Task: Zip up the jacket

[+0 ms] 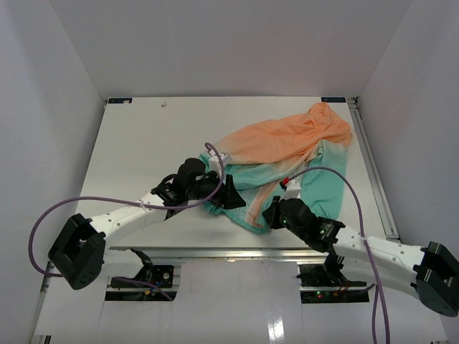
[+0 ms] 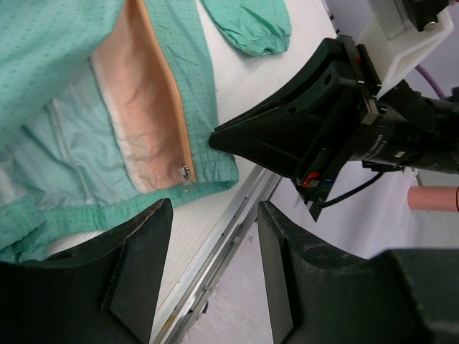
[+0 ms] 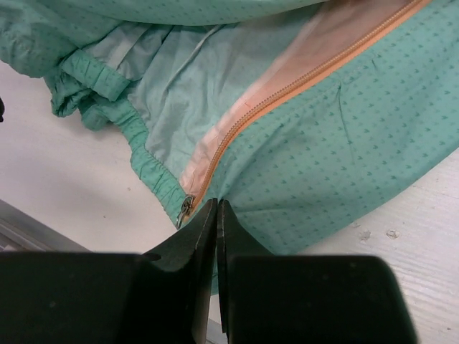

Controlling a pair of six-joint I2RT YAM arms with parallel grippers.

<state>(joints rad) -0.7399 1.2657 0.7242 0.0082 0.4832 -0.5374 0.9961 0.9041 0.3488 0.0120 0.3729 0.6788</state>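
Right gripper (image 3: 216, 204) closed at bottom centre, seemingly pinching jacket (image 3: 344, 143) hem (image 3: 154, 175) beside pull (image 3: 186, 208), likely as anchor. Left gripper (image 2: 215, 208) open, hovering nearby.

The right half of the table (image 1: 143, 136) is covered by the jacket (image 1: 287, 154); open room is left on the far left side; the near hem is crowded by the left gripper (image 1: 232, 195) and the right gripper (image 1: 267, 213); only a small gap is left between them.
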